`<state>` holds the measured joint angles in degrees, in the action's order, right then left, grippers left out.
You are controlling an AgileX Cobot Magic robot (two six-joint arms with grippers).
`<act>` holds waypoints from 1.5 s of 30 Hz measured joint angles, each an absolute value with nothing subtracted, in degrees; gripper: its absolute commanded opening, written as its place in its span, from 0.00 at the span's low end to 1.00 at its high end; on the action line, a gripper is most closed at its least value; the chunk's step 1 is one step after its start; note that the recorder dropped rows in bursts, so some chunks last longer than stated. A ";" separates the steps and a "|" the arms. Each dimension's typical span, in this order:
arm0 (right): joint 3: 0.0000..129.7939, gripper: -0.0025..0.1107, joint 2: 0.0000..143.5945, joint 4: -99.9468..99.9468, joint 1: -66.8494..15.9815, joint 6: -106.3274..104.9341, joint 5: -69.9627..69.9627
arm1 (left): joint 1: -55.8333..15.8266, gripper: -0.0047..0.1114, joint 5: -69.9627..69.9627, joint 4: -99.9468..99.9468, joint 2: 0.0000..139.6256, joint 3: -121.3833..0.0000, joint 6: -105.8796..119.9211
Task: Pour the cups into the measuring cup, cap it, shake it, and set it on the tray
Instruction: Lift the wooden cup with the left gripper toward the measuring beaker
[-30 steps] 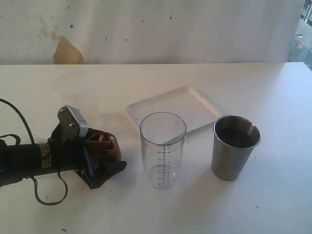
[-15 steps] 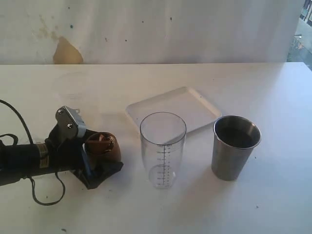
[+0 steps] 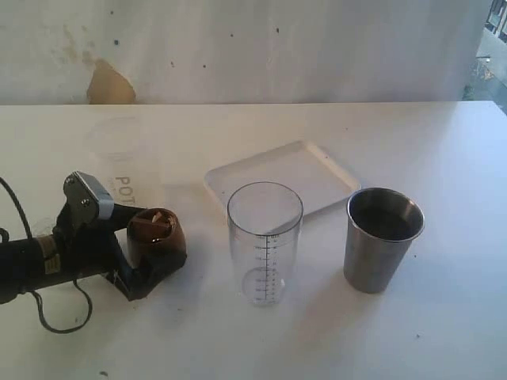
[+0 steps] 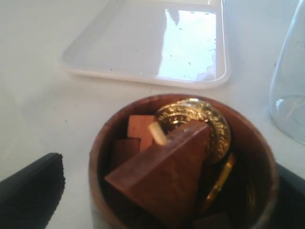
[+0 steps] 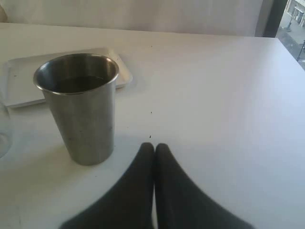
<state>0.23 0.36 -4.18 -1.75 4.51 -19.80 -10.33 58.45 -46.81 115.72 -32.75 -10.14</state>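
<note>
Wooden cup (image 4: 181,167) (wood blocks and gold coins inside) stands upright on the worktop (image 3: 444,332), squarely between the left jaws. They come in level from the side and gape wide around its belly. A gap shows on one side, so it is not gripped. Measuring cup (image 3: 264,237) stands near, toward the middle, with the tray (image 3: 277,170) behind. Right jaws are pressed shut and empty, with the steel tumbler (image 5: 78,107) just ahead. Likely next: left jaws close, lift, tip.

The left gripper (image 3: 161,242) has slid leftward, the wooden cup (image 3: 154,229) shifting slightly too.
</note>
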 measured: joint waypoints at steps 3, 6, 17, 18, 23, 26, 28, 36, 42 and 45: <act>0.23 0.02 0.36 -4.18 -1.75 4.51 -19.80 | -10.33 0.89 60.11 -46.81 118.25 -33.46 -9.50; 0.23 0.02 0.36 -4.18 -1.75 4.51 -19.80 | -10.33 0.89 62.92 -46.93 120.26 -34.17 -8.57; 0.23 0.02 0.36 -4.18 -1.75 4.51 -19.80 | -10.33 0.88 66.41 -48.62 124.19 -38.27 -7.90; 0.23 0.02 0.36 -4.18 -1.75 4.51 -19.80 | -10.33 0.88 66.41 -48.78 124.16 -38.36 -7.90; 0.23 0.02 0.36 -4.18 -1.75 4.51 -19.80 | -10.33 0.60 66.83 -49.21 124.16 -38.50 -8.54; 0.23 0.02 0.36 -4.18 -1.75 4.51 -19.80 | -10.33 0.22 66.97 -49.63 124.16 -38.50 -8.82; 0.23 0.02 0.36 -4.18 -1.75 4.51 -19.80 | -10.33 0.05 67.02 -50.53 124.16 -38.50 -8.82; 0.23 0.02 0.36 -4.18 -1.75 4.51 -19.80 | -10.33 0.04 67.72 -54.71 124.16 -38.50 -8.91; 0.23 0.02 0.36 -4.18 -1.75 4.51 -19.80 | -10.33 0.04 67.72 -56.72 120.04 -38.50 -12.46; 0.23 0.02 0.36 -4.18 -1.75 4.51 -19.80 | -10.33 0.04 67.72 -56.72 116.58 -38.50 -15.40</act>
